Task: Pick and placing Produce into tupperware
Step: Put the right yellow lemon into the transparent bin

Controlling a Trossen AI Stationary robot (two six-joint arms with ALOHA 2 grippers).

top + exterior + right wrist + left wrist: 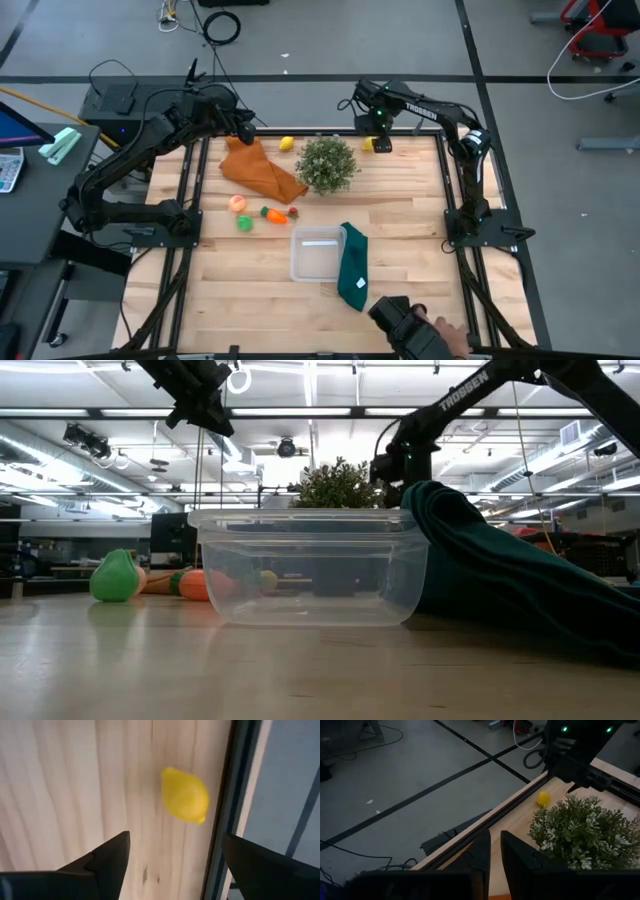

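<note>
A clear, shallow rectangular plastic container (316, 254) sits empty at the near middle of the pale wooden tabletop (400, 215), a dark green cloth (352, 265) draped against it. At the far edge, the right pincer (172, 857) hangs spread wide, empty, over a yellow toy lemon (184, 795). The left pincer (495, 851), nearly closed and empty, hovers near the far left corner.

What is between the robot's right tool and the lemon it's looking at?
Nothing visible. The right tool hangs open above the lemon, which lies on bare table by the far edge. On the way to the clear box, though, the bushy plant stands in between, so the arm would probably lift over or go around it.
</note>
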